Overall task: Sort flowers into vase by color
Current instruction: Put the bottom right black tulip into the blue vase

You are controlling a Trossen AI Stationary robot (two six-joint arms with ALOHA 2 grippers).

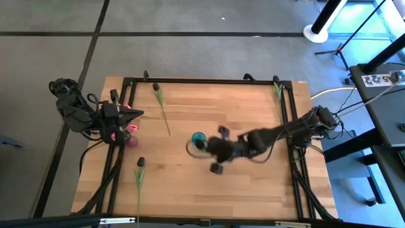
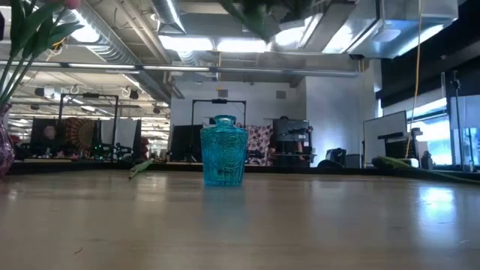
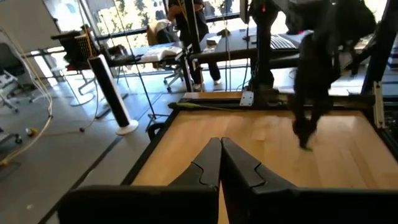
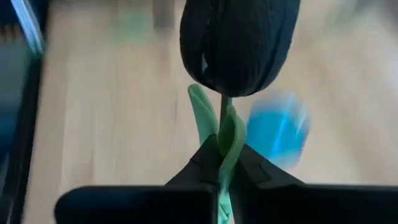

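My right gripper (image 4: 222,155) is shut on a dark maroon tulip (image 4: 239,43) and hangs blurred over the table's middle (image 1: 210,147), beside the blue glass vase (image 1: 199,138) (image 2: 224,150). The vase stands upright on its base. My left gripper (image 3: 221,149) is shut on nothing, raised at the table's left edge (image 1: 138,113) above a pink vase (image 1: 131,139) that holds pink flowers. Two dark-budded tulips (image 1: 161,104) (image 1: 139,177) lie flat on the wood. Another stem (image 1: 277,90) lies at the far right corner. My right gripper pinches the tulip's thin green stem and a leaf (image 4: 225,140) between its two fingers, a short way below the bud. The bud stands out beyond the fingertips. The flower is lifted clear of the table; in the low view it is a green blur (image 2: 255,15) above the blue vase.
A black metal frame (image 1: 202,80) runs around the wooden table top. Bare wood lies between the blue vase and the near edge. Beyond the table stand a white fan (image 3: 112,93), desks and stands.
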